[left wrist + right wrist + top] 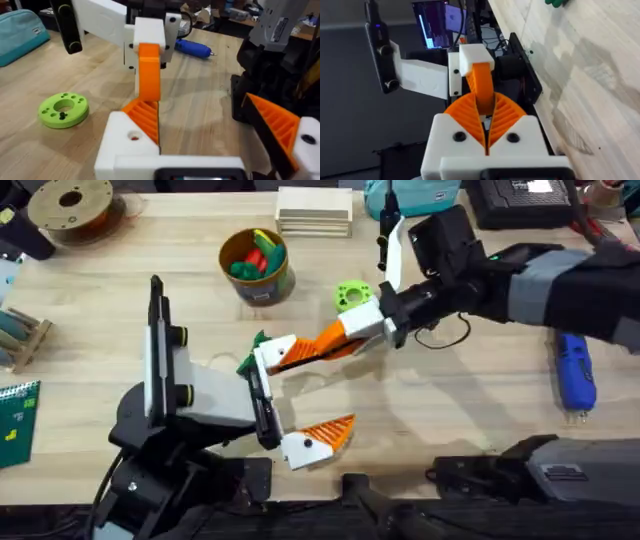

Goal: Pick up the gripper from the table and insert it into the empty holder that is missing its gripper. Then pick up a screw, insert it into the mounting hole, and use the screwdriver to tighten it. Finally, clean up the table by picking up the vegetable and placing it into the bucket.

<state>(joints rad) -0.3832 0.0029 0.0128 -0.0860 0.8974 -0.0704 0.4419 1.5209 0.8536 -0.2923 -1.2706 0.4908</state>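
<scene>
My right gripper [352, 330] reaches in from the right and is shut on the loose orange gripper [315, 346], whose ribbed pads [465, 117] clamp it from both sides. The far end of this gripper [481, 85] meets the white holder [270, 358] on my left arm's upper finger. I cannot tell how deep it sits. My left gripper [315, 390] stands open, its other finger [280, 125] carrying an orange wedge. The dark-green vegetable [256, 341] peeks out behind the holder. The bucket [257, 268] holds red, yellow and green toys. The blue screwdriver [575, 372] lies far right.
A lime-green ring disc [350, 295] lies just behind the right gripper. A brown spool [70, 205] sits at the back left, stacked wood pieces [313, 210] at the back middle and a teal pouch [410, 200] beside them. A green board [15, 420] lies at the left edge.
</scene>
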